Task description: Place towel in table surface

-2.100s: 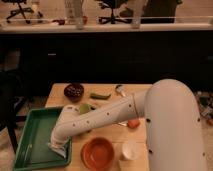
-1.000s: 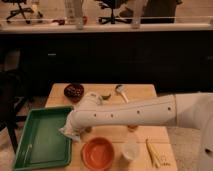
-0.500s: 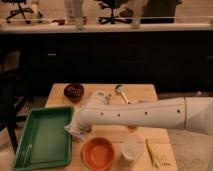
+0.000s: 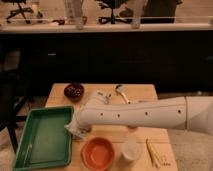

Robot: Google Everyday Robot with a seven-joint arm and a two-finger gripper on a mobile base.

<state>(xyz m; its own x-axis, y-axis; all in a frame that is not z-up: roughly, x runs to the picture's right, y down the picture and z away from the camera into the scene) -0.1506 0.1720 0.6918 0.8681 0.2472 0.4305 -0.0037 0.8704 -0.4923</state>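
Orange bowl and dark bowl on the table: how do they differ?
The orange bowl is bright; the dark bowl is deep brown. The orange bowl sits near the front edge of the table, the dark bowl toward its far left corner. The orange bowl looks empty; the dark bowl's inside is unreadable. Both stand upright. The gripper is between them, beside the green tray.

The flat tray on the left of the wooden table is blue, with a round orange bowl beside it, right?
Not quite: the camera view shows the flat tray is green, not blue. The round orange bowl does sit to its right, near the robot's gripper at the tray's edge.
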